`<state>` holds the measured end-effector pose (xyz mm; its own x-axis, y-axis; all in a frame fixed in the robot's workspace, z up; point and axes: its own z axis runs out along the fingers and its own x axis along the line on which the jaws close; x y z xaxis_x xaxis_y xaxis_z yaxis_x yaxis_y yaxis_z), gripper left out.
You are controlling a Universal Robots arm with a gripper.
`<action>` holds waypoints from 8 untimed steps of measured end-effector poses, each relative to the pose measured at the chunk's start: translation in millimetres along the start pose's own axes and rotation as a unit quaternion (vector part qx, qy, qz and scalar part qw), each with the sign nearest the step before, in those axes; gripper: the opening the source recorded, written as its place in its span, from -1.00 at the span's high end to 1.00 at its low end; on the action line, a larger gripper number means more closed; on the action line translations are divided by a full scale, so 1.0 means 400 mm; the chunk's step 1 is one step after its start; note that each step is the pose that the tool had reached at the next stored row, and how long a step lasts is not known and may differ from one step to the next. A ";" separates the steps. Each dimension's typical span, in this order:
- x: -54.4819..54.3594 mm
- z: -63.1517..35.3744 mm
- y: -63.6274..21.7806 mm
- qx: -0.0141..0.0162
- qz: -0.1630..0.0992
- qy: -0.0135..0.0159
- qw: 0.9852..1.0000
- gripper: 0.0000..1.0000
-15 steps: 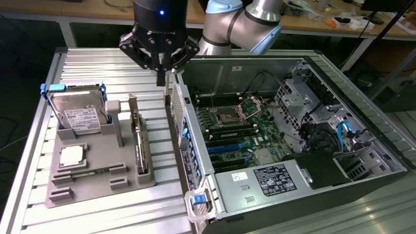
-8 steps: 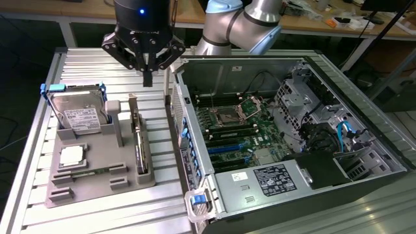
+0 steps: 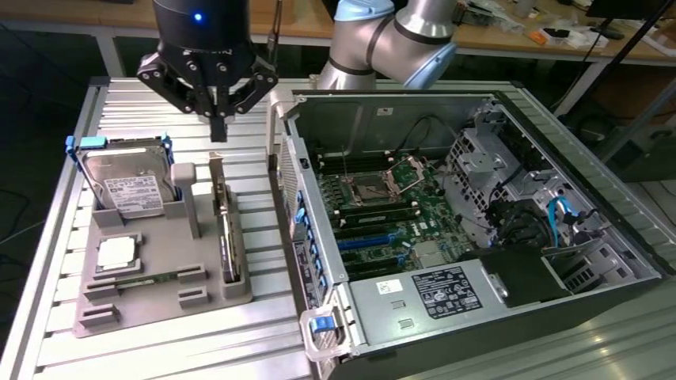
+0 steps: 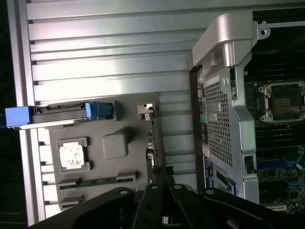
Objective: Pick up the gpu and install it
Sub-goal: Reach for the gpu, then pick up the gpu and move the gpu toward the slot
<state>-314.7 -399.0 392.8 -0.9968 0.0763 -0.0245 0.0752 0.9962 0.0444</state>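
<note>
The gpu (image 3: 229,237) is a thin dark card standing on edge in a slot of the grey holder tray (image 3: 158,305), its silver bracket (image 3: 217,170) at the far end. My gripper (image 3: 218,131) hangs just above that bracket end, fingers shut together with nothing between them and a small gap to the card. In the wrist view the gpu (image 4: 151,143) shows edge-on with its bracket (image 4: 146,110), and my gripper (image 4: 163,171) sits over the card's edge. The open computer case (image 3: 465,198) lies to the exterior view's right, its motherboard slots (image 3: 370,237) exposed.
On the tray also sit a silver hard drive (image 3: 132,190) in a blue-handled carrier, a square CPU chip (image 3: 116,252) and a memory stick (image 3: 132,279). The case's side wall (image 3: 290,206) stands close beside the gpu. Ribbed aluminium table (image 3: 148,103) surrounds the tray.
</note>
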 end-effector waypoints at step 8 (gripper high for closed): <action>0.028 -0.001 -0.002 0.000 0.000 0.000 1.000 0.79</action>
<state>-326.2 -399.0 392.8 -0.9968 0.0762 -0.0245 0.0750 0.9962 0.0444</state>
